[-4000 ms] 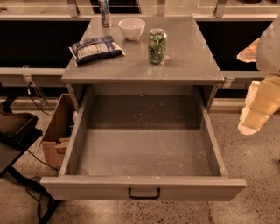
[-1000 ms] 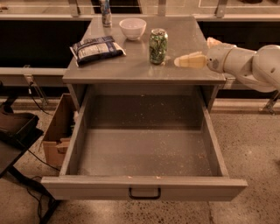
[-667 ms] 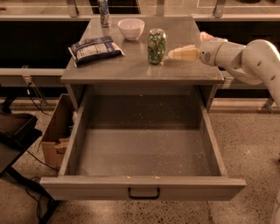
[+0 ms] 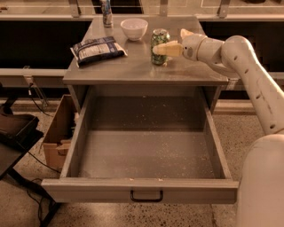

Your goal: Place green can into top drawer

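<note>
The green can (image 4: 158, 39) stands upright on the cabinet top, right of the white bowl. My gripper (image 4: 168, 41) reaches in from the right at can height. It is open; its near finger (image 4: 167, 49) crosses in front of the can's middle, and the other finger (image 4: 185, 32) shows to the right of the can. I cannot tell whether a finger touches the can. The top drawer (image 4: 142, 189) is pulled fully open below the cabinet top. Its speckled floor is bare and a dark handle (image 4: 146, 195) sits on its front panel.
On the cabinet top (image 4: 133, 68) lie a dark snack bag (image 4: 97, 48), a white bowl (image 4: 134, 28) and a slim blue-white can (image 4: 106, 12) at the back. A cardboard box (image 4: 57, 135) stands on the floor left of the drawer. My arm (image 4: 248, 75) spans the right side.
My gripper has moved left along the cabinet top from the right edge until its near finger overlaps the green can. The can, the bowl, the bag and the drawer have not moved.
</note>
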Tool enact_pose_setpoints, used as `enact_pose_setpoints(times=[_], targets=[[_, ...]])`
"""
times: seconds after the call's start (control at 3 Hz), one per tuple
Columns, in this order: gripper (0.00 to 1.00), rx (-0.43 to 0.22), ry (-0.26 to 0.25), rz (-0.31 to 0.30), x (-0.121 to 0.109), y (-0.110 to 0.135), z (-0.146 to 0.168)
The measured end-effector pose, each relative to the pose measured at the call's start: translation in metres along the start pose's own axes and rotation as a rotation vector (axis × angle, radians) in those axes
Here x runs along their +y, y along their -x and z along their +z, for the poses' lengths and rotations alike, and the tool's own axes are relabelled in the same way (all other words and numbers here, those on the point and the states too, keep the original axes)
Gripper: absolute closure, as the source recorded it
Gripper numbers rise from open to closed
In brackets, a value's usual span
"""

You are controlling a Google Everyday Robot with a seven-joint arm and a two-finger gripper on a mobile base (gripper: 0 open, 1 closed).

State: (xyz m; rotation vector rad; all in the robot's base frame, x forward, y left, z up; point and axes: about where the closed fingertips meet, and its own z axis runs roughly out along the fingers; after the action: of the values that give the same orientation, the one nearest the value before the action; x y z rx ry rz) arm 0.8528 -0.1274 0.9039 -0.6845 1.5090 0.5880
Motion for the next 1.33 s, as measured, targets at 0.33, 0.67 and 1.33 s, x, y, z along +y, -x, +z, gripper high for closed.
enact_pose_setpoints(times=[0.33, 0.67, 1.33], targets=[[0.18, -0.002, 0.06, 0.06, 0.024, -0.008, 0.022], [0.41, 0.005, 0.111, 0.067, 0.05, -0.005, 0.028], [0.87, 0.051, 0.135, 0.052, 0.077, -0.007, 0.03]])
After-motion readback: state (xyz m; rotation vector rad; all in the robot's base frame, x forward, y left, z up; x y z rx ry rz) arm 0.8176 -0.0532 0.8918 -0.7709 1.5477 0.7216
